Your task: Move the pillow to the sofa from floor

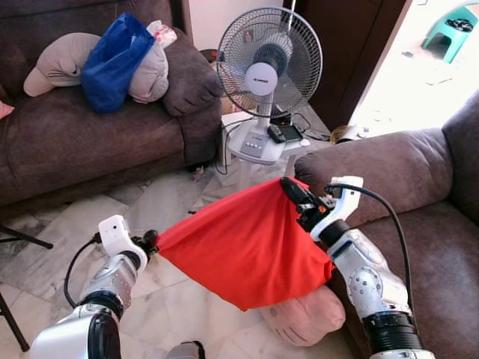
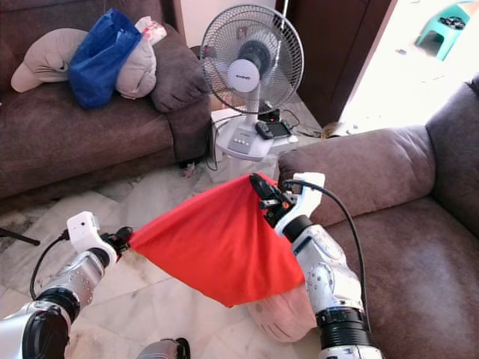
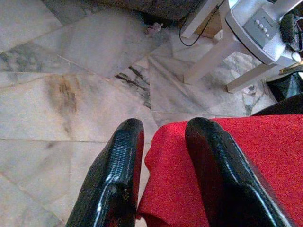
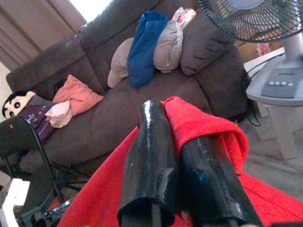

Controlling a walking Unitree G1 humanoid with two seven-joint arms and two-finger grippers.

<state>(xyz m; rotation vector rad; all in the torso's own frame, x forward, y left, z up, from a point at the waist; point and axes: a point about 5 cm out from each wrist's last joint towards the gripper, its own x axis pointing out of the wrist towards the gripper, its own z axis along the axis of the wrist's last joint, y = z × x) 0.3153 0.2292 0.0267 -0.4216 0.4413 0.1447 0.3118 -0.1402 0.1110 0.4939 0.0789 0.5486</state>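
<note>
Left eye view is showing a marble-tiled floor [image 1: 172, 202] lying between 2 dark brown sofas. On the left sofa [image 1: 82, 142] a grey cushion [image 1: 67, 63] and a blue bag [image 1: 114, 60] are resting. The left gripper [image 1: 150, 243] is open around 1 corner of the red cloth [image 1: 239, 243], its fingers [image 3: 118, 175] apart at the fabric edge, which is hanging above the floor. A white standing fan [image 1: 260, 71] is sitting on a low white table [image 1: 251, 146]; the lettering on its hub is too small to read. The right gripper [image 1: 293, 196] is clamping the opposite corner of the cloth beside the arm of the right sofa [image 1: 389, 168]. A pale pink cushion [image 1: 303, 318] is lying on the floor beneath the cloth.
</note>
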